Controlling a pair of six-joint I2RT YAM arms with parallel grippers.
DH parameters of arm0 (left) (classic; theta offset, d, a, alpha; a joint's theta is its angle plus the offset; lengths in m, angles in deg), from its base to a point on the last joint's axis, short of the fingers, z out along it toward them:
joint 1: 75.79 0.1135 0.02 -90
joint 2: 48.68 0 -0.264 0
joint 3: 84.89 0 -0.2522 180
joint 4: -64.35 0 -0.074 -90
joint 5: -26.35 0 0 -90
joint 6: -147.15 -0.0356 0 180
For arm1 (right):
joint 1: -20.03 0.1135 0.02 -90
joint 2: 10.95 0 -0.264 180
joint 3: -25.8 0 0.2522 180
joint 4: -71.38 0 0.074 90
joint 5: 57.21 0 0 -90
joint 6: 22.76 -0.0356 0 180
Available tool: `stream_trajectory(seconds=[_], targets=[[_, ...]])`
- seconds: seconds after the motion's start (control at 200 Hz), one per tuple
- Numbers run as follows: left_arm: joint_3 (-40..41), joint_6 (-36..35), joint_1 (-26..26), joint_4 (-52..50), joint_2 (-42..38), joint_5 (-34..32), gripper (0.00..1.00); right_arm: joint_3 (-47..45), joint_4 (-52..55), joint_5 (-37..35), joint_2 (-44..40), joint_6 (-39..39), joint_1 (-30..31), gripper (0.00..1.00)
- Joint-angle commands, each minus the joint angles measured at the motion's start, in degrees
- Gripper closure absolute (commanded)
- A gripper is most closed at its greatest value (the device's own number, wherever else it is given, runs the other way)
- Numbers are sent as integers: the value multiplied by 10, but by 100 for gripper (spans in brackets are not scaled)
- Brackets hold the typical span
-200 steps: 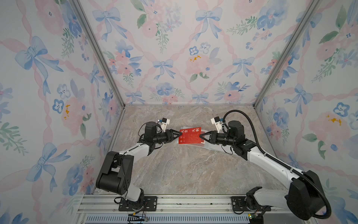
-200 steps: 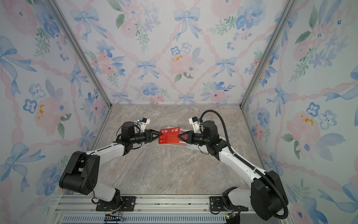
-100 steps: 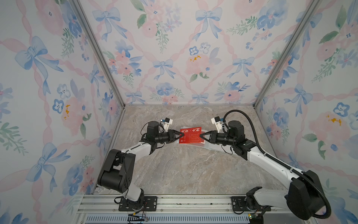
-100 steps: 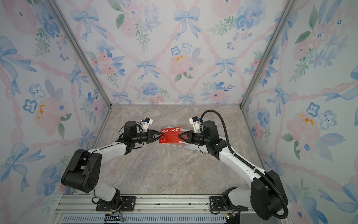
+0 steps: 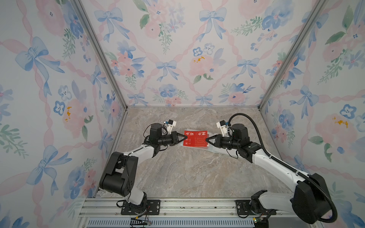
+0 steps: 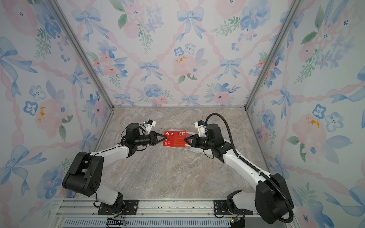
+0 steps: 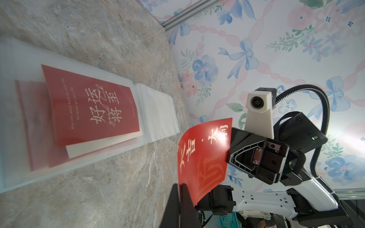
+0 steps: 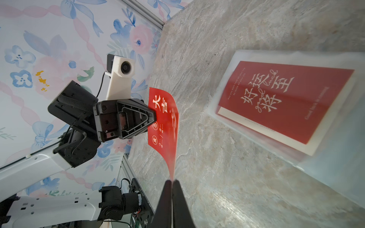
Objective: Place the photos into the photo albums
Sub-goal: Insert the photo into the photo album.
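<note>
A red photo (image 5: 195,139) (image 6: 174,139) with white characters hangs in the air, held flat between both arms. My left gripper (image 5: 186,136) (image 7: 181,184) is shut on its left edge and my right gripper (image 5: 206,140) (image 8: 172,180) is shut on its right edge. The photo (image 7: 203,158) (image 8: 164,122) bows slightly between them. Below it, the photo album (image 5: 217,151) (image 7: 156,110) (image 8: 223,83) lies open on the table. Another red photo (image 7: 90,106) (image 8: 286,98) rests under one of its clear sleeves, with a cream edge showing beneath.
The marble table (image 5: 187,173) is walled by floral panels at the back and on both sides. A metal rail (image 5: 177,207) carrying both arm bases runs along the front edge. The album mostly sits under the held photo and my right arm.
My left gripper has moved in a little to the right and closed on the photo's left edge. The right gripper has kept its hold, and the photo has barely moved.
</note>
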Motion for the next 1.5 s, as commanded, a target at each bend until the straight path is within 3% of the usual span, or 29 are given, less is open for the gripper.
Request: stream_trajectory(seconds=[0.0, 0.675, 1.08, 1.495], targets=[[2, -6, -3, 10, -5, -11, 100, 14, 32, -18, -15, 23, -1, 92], [-6, -2, -2, 11, 2, -38, 100, 11, 76, -65, -29, 44, -9, 80], [-65, 11, -19, 11, 60, -61, 100, -65, 67, -45, -61, 5, -123, 79], [-193, 43, -62, 11, 197, -55, 100, -69, 84, -16, -51, 32, -178, 79]])
